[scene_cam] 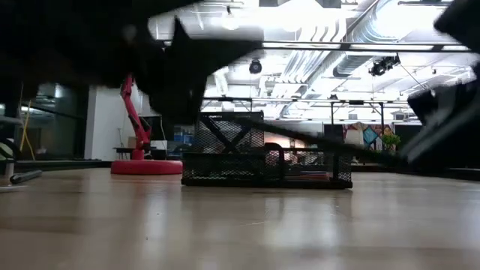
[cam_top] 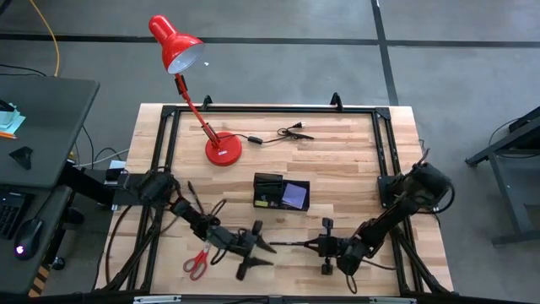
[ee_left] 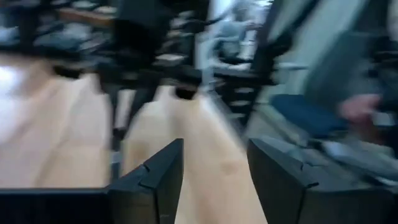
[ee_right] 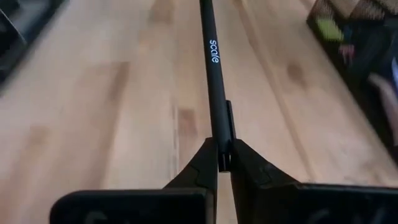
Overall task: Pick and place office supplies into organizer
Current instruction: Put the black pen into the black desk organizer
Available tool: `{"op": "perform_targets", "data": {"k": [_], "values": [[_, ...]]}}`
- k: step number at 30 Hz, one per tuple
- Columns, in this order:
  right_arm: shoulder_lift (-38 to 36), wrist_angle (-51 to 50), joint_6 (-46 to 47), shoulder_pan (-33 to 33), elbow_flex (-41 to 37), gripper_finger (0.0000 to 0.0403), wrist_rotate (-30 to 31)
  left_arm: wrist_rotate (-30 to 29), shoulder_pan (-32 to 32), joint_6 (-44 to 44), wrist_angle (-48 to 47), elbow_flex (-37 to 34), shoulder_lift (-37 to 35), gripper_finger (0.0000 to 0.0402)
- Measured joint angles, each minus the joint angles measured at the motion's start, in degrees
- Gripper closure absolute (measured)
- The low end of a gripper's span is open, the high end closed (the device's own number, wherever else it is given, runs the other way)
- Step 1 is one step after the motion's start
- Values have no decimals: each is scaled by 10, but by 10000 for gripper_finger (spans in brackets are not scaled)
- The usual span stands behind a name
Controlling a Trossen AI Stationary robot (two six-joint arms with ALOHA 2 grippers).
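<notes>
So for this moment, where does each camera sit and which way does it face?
High: overhead, facing straight down at the table; both arms show.
Low: at tabletop height, facing level at the organizer; blurred arm parts overhead.
Left wrist: faces past the left gripper, open.
Right wrist: faces past the right gripper, shut on a black pen.
Shared: high and low both show the red lamp.

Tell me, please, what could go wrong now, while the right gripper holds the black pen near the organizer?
1. The right gripper pinches the black pen near its clip end, so most of the pen sticks out forward; it could swing or slip in the grip.
2. The long free end may catch the wall of the organizer before it goes in.
3. The left gripper, open, sits close to the pen's far tip and could knock it.
</notes>
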Motion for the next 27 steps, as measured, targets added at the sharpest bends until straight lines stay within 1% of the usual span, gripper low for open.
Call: {"op": "perform_targets", "data": {"k": [2, 5, 8, 13, 17, 19, 21, 24, 27], "values": [[-18, -7, -12, -3, 1, 398, 3, 34, -8, 13, 1, -13, -27, 233], [-46, -47, -25, -7, 5, 398, 11, 53, -26, 29, 0, -37, -68, 232], [-71, -145, -28, -16, 39, 400, 22, 55, -45, 40, -1, -71, -110, 232], [-85, -379, -45, -46, 159, 399, 30, 28, -56, 46, 2, -133, -166, 232], [-84, -548, -56, -72, 262, 400, 32, 27, -55, 36, 1, -178, -207, 234], [-84, -610, -66, -85, 302, 399, 33, 25, -55, 38, 3, -201, -226, 233], [-84, -670, -69, -100, 341, 398, 34, 8, -53, 35, 1, -228, -246, 233], [-84, -741, -70, -128, 387, 400, 26, -5, -51, 11, 3, -254, -269, 235], [-84, -795, -81, -160, 426, 399, 8, -29, -51, 10, 3, -273, -283, 235]]}}
